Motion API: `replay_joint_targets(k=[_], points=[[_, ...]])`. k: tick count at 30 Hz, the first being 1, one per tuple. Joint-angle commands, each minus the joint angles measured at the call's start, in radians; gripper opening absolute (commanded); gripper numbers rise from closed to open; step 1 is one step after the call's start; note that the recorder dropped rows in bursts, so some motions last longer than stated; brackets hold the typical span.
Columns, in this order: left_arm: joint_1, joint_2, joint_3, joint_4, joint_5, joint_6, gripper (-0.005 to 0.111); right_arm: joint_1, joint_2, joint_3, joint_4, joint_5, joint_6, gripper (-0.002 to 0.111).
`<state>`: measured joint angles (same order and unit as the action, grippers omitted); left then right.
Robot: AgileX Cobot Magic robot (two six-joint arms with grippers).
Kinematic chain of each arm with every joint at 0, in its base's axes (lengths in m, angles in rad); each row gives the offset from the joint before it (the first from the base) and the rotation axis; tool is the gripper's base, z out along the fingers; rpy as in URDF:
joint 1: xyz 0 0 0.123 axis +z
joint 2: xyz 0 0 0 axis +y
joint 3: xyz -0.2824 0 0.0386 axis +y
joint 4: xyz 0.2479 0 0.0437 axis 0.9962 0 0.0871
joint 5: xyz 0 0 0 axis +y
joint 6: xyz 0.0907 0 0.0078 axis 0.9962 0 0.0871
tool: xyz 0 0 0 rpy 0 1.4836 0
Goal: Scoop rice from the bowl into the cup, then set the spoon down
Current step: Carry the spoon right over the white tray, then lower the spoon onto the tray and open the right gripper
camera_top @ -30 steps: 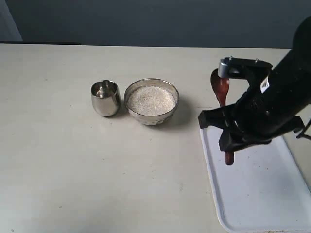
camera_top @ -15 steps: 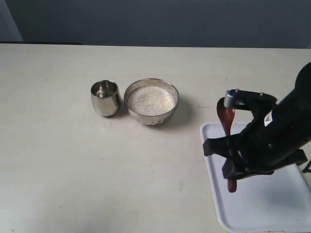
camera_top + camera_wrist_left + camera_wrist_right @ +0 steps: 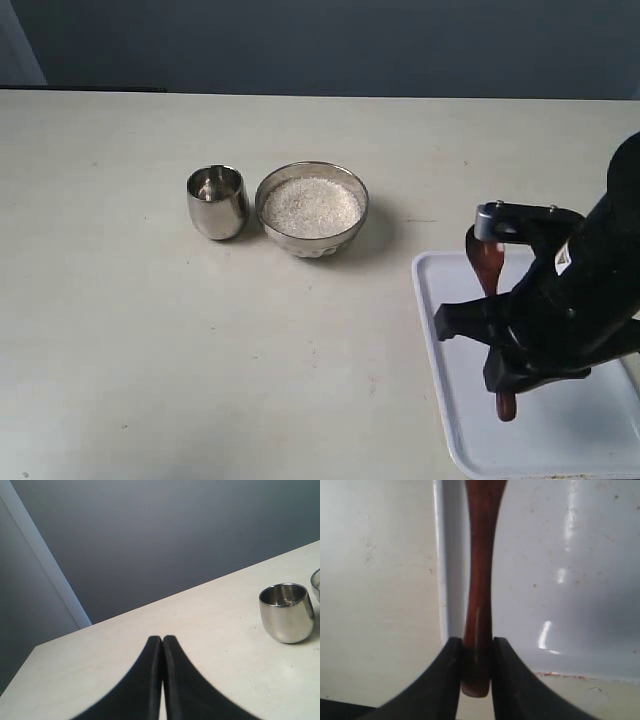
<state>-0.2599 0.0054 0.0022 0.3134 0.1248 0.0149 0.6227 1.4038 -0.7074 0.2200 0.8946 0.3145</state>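
The steel cup (image 3: 217, 200) stands left of the steel bowl (image 3: 311, 208), which is full of white rice (image 3: 311, 203). My right gripper (image 3: 503, 380) is shut on the handle of the dark wooden spoon (image 3: 487, 262) near its end. It holds the spoon roughly level, head towards the far edge, over the left part of the white tray (image 3: 560, 435). The right wrist view shows the spoon (image 3: 480, 580) pinched in the right gripper (image 3: 477, 657), above the tray's rim (image 3: 447, 580). My left gripper (image 3: 162, 642) is shut and empty, well above the table, with the cup (image 3: 286, 612) off to its side.
The tray lies at the table's near right corner, its left rim under the spoon. A sliver of the bowl (image 3: 316, 582) shows beside the cup in the left wrist view. A dark wall runs behind the table's far edge.
My right gripper has carried the spoon rightwards and towards the near edge, lower, from beside the tray's far corner to over the tray. Cup, bowl and rice have not moved.
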Motion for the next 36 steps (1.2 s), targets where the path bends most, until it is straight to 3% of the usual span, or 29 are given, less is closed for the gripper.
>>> replay_joint_targets(k=[1,11,36], points=[[0.000,-0.005,-0.002,-0.002,-0.003,-0.007,0.000,-0.005,0.037,0.005,-0.010,0.010,0.004,-0.001],[0.000,-0.005,-0.002,-0.002,-0.003,-0.007,0.000,-0.005,0.196,0.005,-0.009,-0.064,-0.029,-0.001],[0.000,-0.005,-0.002,0.001,-0.003,-0.007,0.000,-0.007,0.201,0.005,-0.028,-0.071,-0.025,-0.001]])
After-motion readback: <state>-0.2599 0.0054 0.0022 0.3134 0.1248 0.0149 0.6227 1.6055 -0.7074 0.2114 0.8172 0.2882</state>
